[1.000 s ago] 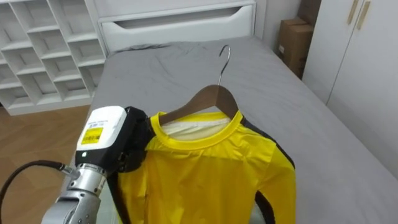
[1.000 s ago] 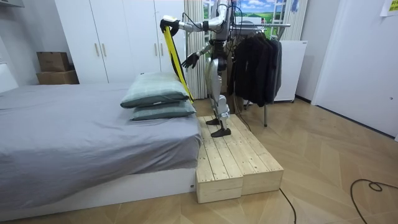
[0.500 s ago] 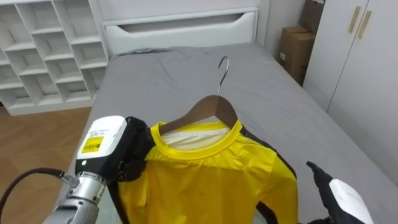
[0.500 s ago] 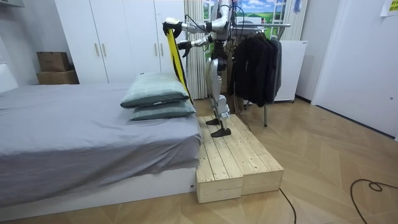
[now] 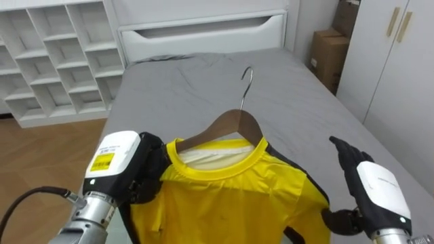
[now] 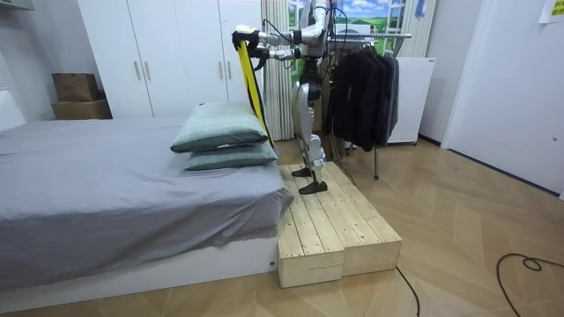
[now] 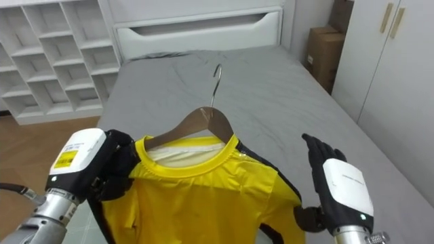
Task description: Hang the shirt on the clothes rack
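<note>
Clamps left hand (image 5: 144,169) on yellow shirt's (image 5: 230,196) shoulder over wooden hanger (image 5: 234,123); raises right hand (image 5: 375,190), absent a second ago, spread and empty, beside the sleeve, probably to steady it for hanging.

Shirt (image 5: 230,196) on hanger (image 5: 237,122), bed (image 5: 291,88) behind (shelves (image 5: 54,61) left, wardrobe (image 5: 400,68) right)

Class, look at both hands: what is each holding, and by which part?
The left hand grips the shirt and hanger at the shoulder end nearest it. The right hand is open, holding nothing.
</note>
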